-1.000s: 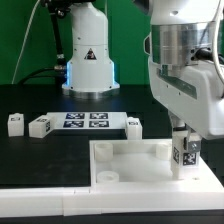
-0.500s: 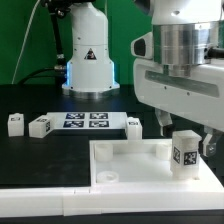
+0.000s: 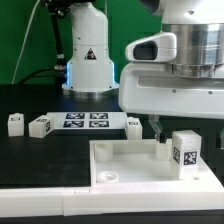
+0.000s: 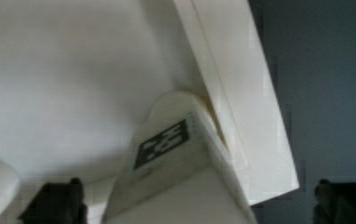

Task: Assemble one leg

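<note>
A leg [image 3: 184,152], a stubby white post with a marker tag on its side, stands upright in the near right corner of the white tray [image 3: 130,160] at the exterior view's right. My gripper [image 3: 187,131] hovers just above it, open, with one finger on each side and touching nothing. In the wrist view the leg [image 4: 171,160] stands against the tray wall [image 4: 228,90], between my dark fingertips [image 4: 59,200], and the gripper [image 4: 201,205] is open around it.
Three more white legs lie on the black table: two [image 3: 14,123] [image 3: 40,127] at the exterior view's left and one [image 3: 134,125] behind the tray. The marker board [image 3: 85,120] lies between them. The robot base [image 3: 88,60] stands behind.
My gripper has opened and let go of the leg. The leg stays standing in the tray corner.
</note>
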Available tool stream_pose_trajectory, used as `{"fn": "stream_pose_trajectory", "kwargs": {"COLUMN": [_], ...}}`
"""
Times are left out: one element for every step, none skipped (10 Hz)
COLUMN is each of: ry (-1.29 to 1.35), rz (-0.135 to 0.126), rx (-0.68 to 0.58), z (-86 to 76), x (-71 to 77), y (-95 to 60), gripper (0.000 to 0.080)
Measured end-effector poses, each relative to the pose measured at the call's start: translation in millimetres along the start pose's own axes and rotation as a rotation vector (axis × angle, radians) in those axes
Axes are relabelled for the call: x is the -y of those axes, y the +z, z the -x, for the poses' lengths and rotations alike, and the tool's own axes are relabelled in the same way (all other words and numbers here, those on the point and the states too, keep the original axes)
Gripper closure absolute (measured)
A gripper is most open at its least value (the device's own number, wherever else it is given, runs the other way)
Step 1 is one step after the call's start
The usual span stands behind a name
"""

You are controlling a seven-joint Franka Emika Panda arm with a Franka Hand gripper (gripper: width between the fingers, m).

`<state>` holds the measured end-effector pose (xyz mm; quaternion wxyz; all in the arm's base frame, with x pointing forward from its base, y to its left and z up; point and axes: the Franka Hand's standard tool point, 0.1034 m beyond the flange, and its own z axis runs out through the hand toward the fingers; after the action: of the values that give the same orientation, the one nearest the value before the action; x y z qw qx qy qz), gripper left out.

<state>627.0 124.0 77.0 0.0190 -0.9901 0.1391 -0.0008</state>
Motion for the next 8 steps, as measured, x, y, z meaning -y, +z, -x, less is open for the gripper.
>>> {"fn": "stream_pose_trajectory", "kwargs": {"ry": [-0.098, -0.241, -0.363, -0.438, -0.436, -0.421, -0.386, -0.388], "rz": [0.001, 0.005, 0.013, 0.017, 0.017, 0.017, 0.017, 0.018], "rx": [0.008, 0.008, 0.006, 0.006, 0.006, 0.006, 0.005, 0.005], "z": [-2.6, -4.9, -6.0, -6.7, -6.7, -6.7, -6.7, -6.7], "x": [-5.2, -8.4, -10.6, -12.0, -12.0, -12.1, -12.0, -12.1], "y": [-1.4, -2.5, -2.7, -2.7, -2.7, -2.7, -2.7, -2.6], "gripper": [0.0150, 0.0150, 0.0150, 0.0150, 0.0150, 0.0259, 0.0395, 0.0395]}}
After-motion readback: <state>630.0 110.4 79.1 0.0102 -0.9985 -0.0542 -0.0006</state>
